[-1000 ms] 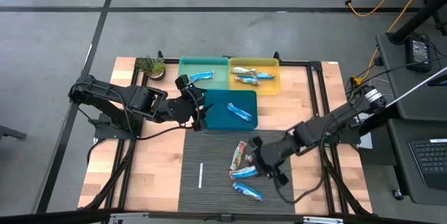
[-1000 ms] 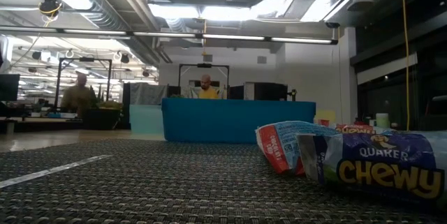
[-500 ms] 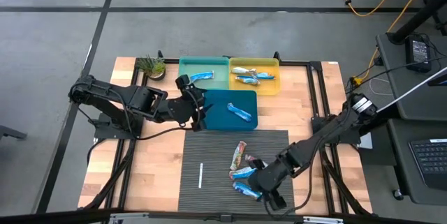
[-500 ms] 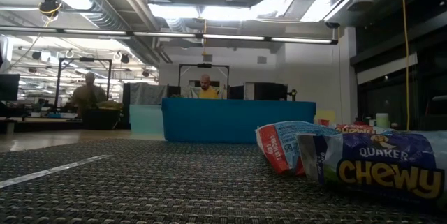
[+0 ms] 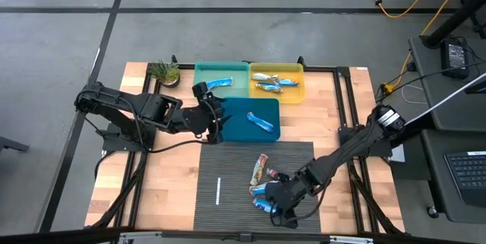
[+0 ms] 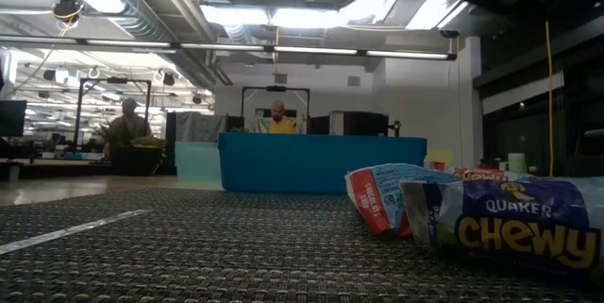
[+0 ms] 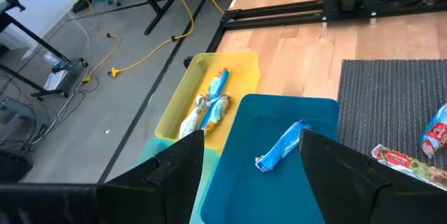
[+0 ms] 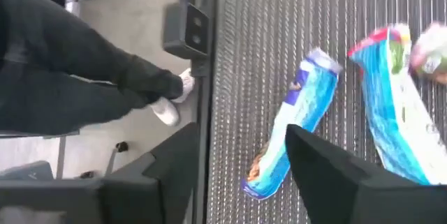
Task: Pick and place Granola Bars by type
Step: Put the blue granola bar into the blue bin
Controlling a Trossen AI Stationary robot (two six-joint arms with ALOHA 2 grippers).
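Right tool (image 5: pixel 275 208) open over blue granola bar (image 8: pixel 293 132) on the mat (image 5: pixel 228 168); best straddling the wrapper's middle before closing. Left tool (image 7: pixel 251 165) open, waiting above blue bin (image 7: pixel 314 109).

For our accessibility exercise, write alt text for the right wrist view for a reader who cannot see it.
The right tool, fingers apart, hangs over a shiny blue wrapped granola bar lying on the dark ribbed mat. A second blue bar with a red end lies beside it, and a person's dark-trousered legs stand beyond the table edge.
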